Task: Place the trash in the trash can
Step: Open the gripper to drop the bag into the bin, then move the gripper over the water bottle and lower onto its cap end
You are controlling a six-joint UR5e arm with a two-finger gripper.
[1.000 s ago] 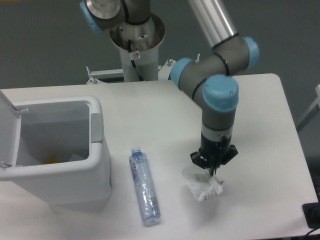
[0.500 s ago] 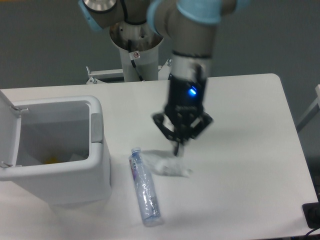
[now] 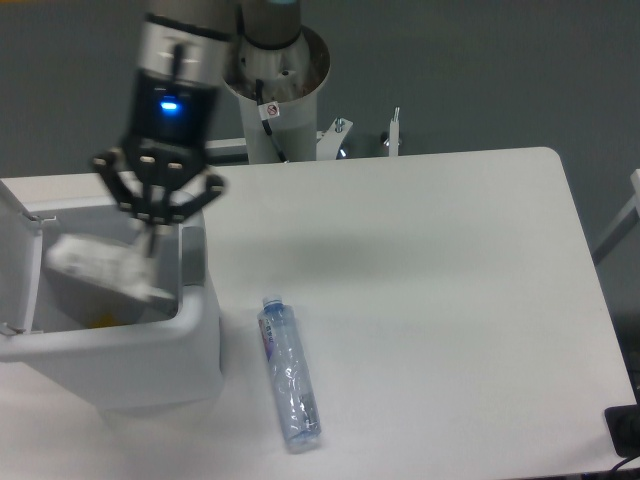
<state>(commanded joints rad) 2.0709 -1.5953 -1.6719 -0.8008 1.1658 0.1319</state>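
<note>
My gripper [image 3: 152,238] hangs over the open white trash can [image 3: 196,330] at the left, its fingers closed on a crumpled clear-white wrapper [image 3: 100,268]. The wrapper dangles, blurred, above the can's opening. The can's lid [image 3: 18,260] stands open at the far left. A crushed clear plastic bottle [image 3: 288,372] with a blue cap lies flat on the table just right of the can, apart from the gripper.
The robot's white base column [image 3: 275,95] stands at the table's back edge. A small yellow item [image 3: 100,321] lies inside the can. A dark object [image 3: 625,430] sits at the table's front right corner.
The gripper has carried the wrapper from the table's right side leftward, past the bottle, to above the trash can opening. The bottle has not moved.
</note>
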